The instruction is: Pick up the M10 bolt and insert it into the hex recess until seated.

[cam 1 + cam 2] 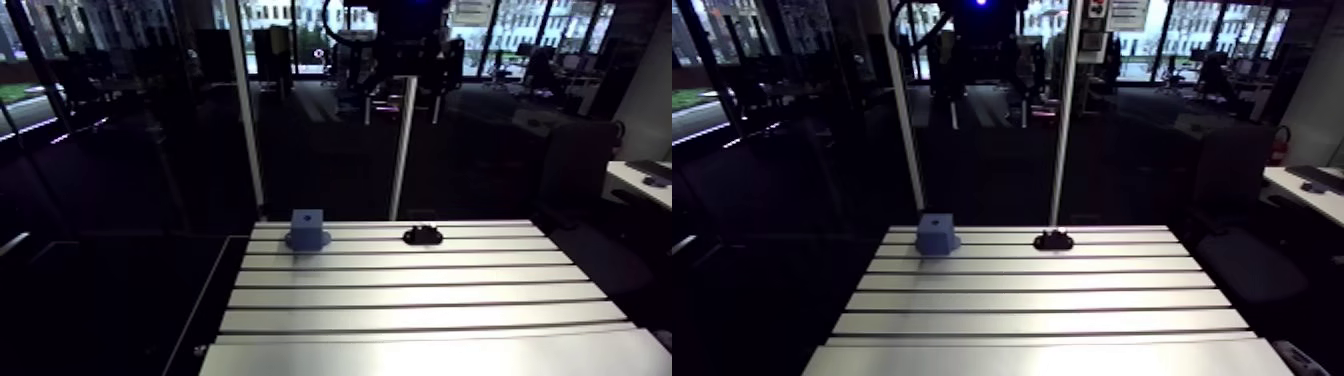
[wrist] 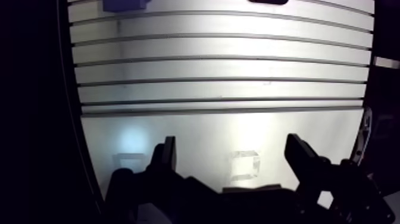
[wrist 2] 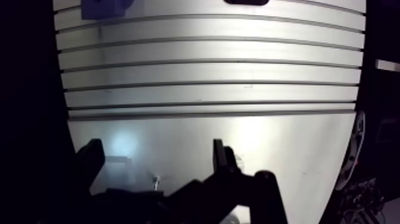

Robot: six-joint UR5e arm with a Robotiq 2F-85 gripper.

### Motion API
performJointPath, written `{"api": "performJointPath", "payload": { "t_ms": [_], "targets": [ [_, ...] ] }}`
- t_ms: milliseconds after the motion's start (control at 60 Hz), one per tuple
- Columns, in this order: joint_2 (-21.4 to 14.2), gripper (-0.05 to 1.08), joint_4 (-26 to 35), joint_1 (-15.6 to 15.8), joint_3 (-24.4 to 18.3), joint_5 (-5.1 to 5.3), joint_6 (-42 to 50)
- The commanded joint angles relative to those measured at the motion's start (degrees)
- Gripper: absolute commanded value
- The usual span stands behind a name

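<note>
The silver slotted aluminium bench (image 1: 420, 290) runs in long flat ribs parted by dark grooves, all lying crosswise to the arm view. Its nearest strip is a smooth, unslotted plate with a soft sheen. Near the far edge stands a small blue block with a square top on a wider rounded base (image 1: 307, 228), upright, with a dark spot on its upper face. Beside it along the same rib, clearly apart from it, lies a small black low piece (image 1: 422, 236). It is too small and dark to tell its shape or whether it is the bolt. Both rest on the bench surface and nothing touches either. Beyond the bench edges the surroundings fall away into darkness. In the wrist view the black two-fingered hand (image 2: 233, 158) hangs over the smooth near plate, its fingers (image 2: 166, 156) spread wide with a small silver bolt-like piece on the metal between them. The blue block and the black piece sit well ahead of it, past all the grooves, at the far side of the bench. Pale blurred reflections show on the plate under the hand.
</note>
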Motion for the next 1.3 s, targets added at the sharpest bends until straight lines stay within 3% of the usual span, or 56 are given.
{"api": "performJointPath", "payload": {
  "t_ms": [17,417,750,967,1133,1300],
  "targets": [
    [-3.3,0.01,-9.5,-0.2,7.9,3.61,-4.1],
    [-3.3,0.01,-10.1,-0.5,8.2,3.62,-3.9],
    [-2.4,0.01,-16.4,-1.9,10.6,3.42,-4.6],
    [1.3,0.01,-23.7,-4.8,11.2,3.26,-8.2],
    [5.2,0.01,-28.7,-6.5,10.8,1.62,-10.8],
    [8.9,0.01,-33.3,-9.4,11.1,1.5,-13.4]
  ]
}}
